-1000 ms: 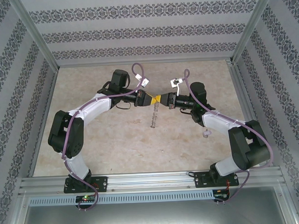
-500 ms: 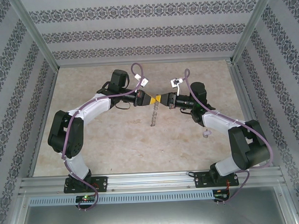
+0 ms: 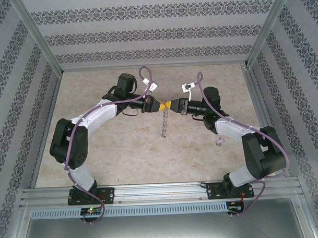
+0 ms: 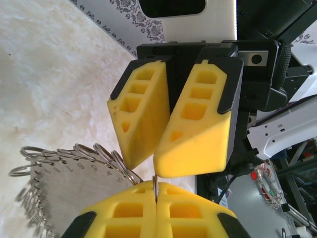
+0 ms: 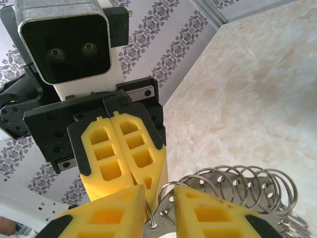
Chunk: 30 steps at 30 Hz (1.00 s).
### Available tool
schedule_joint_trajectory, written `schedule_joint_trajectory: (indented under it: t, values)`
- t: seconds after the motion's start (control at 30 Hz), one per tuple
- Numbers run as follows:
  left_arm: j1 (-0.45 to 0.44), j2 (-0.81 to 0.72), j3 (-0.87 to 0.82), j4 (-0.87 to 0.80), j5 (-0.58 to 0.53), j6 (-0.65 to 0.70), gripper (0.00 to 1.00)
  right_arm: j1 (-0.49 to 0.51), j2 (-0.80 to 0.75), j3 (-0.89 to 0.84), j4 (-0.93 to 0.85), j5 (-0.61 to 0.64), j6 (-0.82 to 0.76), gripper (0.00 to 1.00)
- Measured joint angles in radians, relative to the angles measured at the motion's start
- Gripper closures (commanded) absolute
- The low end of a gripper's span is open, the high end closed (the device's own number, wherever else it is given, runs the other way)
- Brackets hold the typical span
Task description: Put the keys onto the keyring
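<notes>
Two arms reach inward over the pale stone counter (image 3: 123, 151) and meet nose to nose near its middle, both raised off the surface. On the left, the left end effector (image 4: 156, 198) is clenched: its yellow fingers press flat together with a small wire loop of the keyring (image 3: 163, 124) nipped between them. The keyring hangs straight down from that grip, seen edge-on from above, its lower end close over the counter. Its rim is fringed with small wire loops (image 5: 237, 186) that fan out beside the fingers. Just to the right, the right end effector (image 5: 159, 198) faces the left one, tips almost touching. Its fingers stand slightly parted, with one wire loop in the gap between them. Whether they press on it I cannot tell.
</notes>
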Motion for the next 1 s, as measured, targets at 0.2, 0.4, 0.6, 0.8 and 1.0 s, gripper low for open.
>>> schedule_joint_trajectory:
  t: [0.2, 0.4, 0.6, 0.8, 1.0]
  values:
    - [0.003, 0.0, 0.013, -0.018, 0.019, 0.002, 1.0, 0.006, 0.001, 0.0, 0.005, -0.003, 0.006, 0.55]
    - [0.004, -0.008, 0.018, -0.031, 0.038, 0.005, 1.0, 0.001, -0.009, -0.01, 0.005, 0.003, 0.022, 0.54]
    - [0.004, -0.008, 0.034, -0.045, 0.041, 0.014, 1.0, 0.002, -0.035, -0.013, 0.009, 0.003, 0.031, 0.67]
    - [0.004, -0.009, 0.039, -0.049, 0.042, 0.023, 1.0, 0.004, -0.04, -0.013, 0.014, -0.002, 0.041, 0.66]
    - [0.004, -0.009, 0.053, -0.064, 0.048, 0.027, 1.0, 0.005, -0.042, -0.009, 0.016, -0.003, 0.045, 0.66]
